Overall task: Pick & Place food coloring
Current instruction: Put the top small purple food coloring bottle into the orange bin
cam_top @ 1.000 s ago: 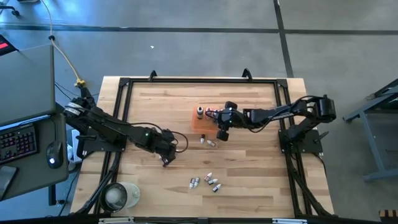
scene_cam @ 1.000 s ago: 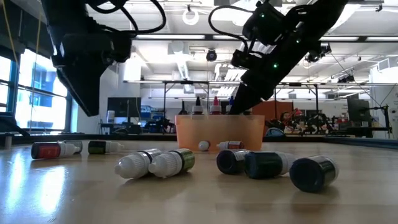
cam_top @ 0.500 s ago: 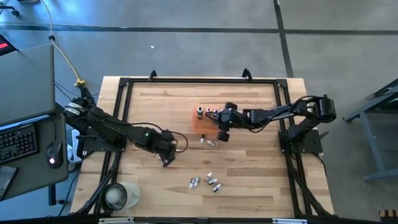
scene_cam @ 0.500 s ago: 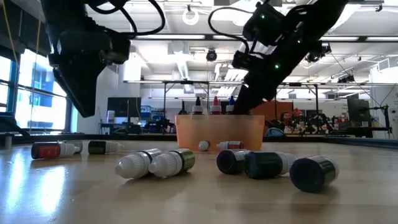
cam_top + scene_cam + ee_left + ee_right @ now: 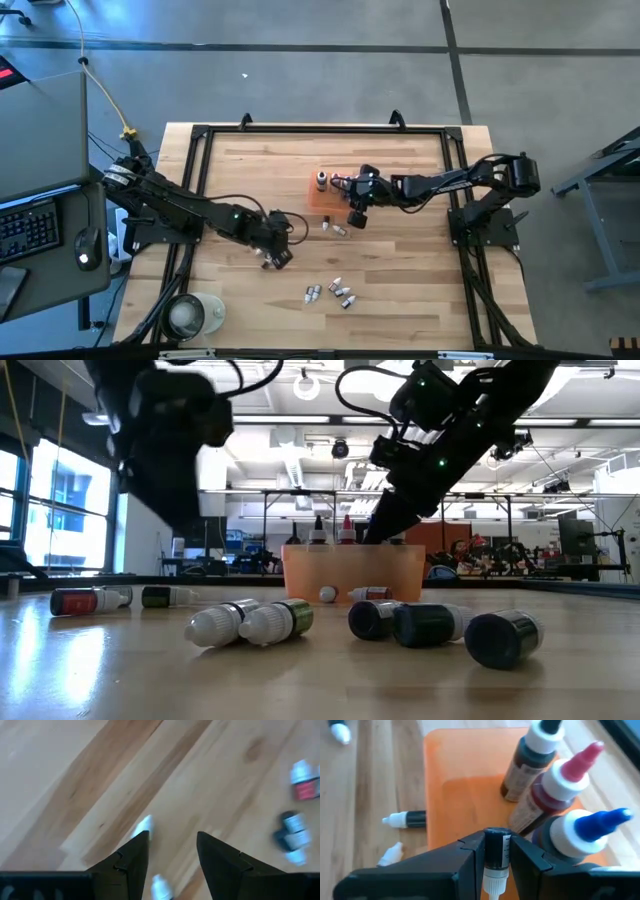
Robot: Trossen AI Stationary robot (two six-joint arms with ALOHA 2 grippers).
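Right tool (image 5: 494, 851) is positioned over the orange tray (image 5: 322, 193) at the middle of the tabletop (image 5: 400, 270), its fingers closed narrowly on a small dark-bodied food coloring bottle (image 5: 495, 857) with a white tip. Three bottles stand upright in the tray beside it: one black-tipped (image 5: 532, 757), one red-tipped (image 5: 555, 787), one blue-tipped (image 5: 580, 832).

Left tool (image 5: 172, 855) hangs above bare wood left of centre, nearer the front edge than the tray. Its fingers stand partly open and hold nothing. In the left wrist view, two white-tipped bottles lie close by its finger ends, and three more (image 5: 297, 805) lie farther off.

Loose bottles remain on the tabletop. Two (image 5: 333, 228) lie just in front of the tray. A cluster of about five (image 5: 332, 292) lies nearer the front edge. The low view shows them on their sides (image 5: 250, 622).

A white round cup (image 5: 190, 315) sits at the near left corner.
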